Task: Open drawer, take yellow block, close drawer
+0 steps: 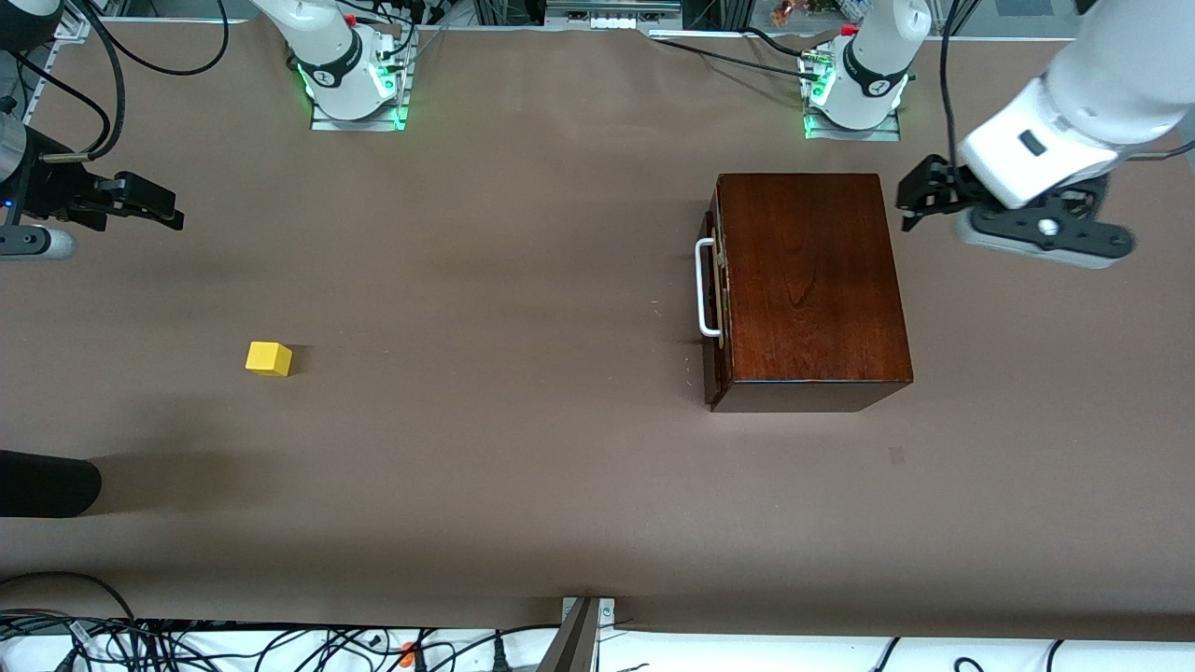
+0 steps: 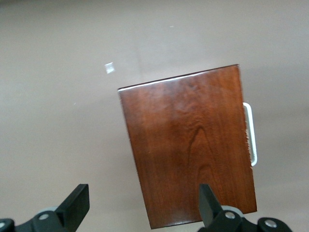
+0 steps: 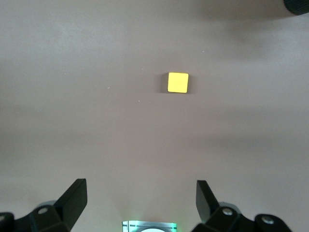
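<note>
The yellow block (image 1: pixel 269 358) sits alone on the brown worktop (image 1: pixel 523 467), toward the right arm's end and well apart from the wooden box (image 1: pixel 808 285). The drawer (image 1: pixel 717 308) looks pushed in; only its thin dark front edge and the white handle (image 1: pixel 707 287) show in the front view, and the inside is hidden.

The right gripper (image 1: pixel 140 203) hangs over the bare worktop at the right arm's end, its arm cut off by the picture edge. Its fingers (image 3: pixel 75 198) are spread wide and hold nothing; in the right wrist view the block (image 3: pixel 177 82) lies out ahead of the fingertips, about in line with the gap between them, not touching them.

The left gripper (image 1: pixel 924 193) hangs over the worktop just beside the box, at the side away from the handle. Its fingers (image 2: pixel 77 203) are also released and empty. In the left wrist view one fingertip overlaps the box top (image 2: pixel 193 145), the other is over bare worktop, and the handle (image 2: pixel 251 134) is only partly seen past the box edge.
</note>
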`<control>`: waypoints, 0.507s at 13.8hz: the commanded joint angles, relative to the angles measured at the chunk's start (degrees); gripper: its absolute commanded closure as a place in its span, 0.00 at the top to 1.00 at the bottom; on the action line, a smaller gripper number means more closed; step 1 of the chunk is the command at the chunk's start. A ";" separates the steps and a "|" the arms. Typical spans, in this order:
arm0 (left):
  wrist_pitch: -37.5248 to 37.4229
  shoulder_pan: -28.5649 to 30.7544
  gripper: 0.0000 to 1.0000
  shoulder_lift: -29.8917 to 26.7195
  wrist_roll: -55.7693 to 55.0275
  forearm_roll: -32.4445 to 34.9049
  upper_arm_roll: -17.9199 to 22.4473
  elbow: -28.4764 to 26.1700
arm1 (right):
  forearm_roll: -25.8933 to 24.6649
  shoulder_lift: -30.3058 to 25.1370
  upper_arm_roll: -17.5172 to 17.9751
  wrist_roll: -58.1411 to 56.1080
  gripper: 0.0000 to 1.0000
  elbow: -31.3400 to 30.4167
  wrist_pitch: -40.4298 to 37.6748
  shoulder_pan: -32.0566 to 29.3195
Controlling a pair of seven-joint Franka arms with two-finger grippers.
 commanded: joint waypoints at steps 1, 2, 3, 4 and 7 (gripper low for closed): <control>0.11 -0.46 1.00 -2.61 -0.95 -1.68 6.01 -3.13 | -0.43 -0.64 0.32 0.73 1.00 0.27 -0.81 -0.24; 0.72 -0.46 1.00 -3.49 -0.77 -1.68 6.64 -4.44 | -0.43 -0.64 0.32 0.65 1.00 0.27 -0.89 -0.24; 1.60 -0.46 1.00 -4.63 -0.68 -1.68 7.52 -5.94 | -0.43 -0.64 0.24 0.73 1.00 0.27 -0.89 -0.24; 3.08 -0.46 1.00 -5.86 0.54 -1.59 8.31 -8.13 | -0.43 -0.64 0.23 0.65 1.00 0.27 -0.98 -0.24; 6.96 -0.29 1.00 -8.42 4.24 -1.59 9.28 -12.89 | -0.43 -0.64 0.15 0.65 1.00 0.27 -0.89 -0.24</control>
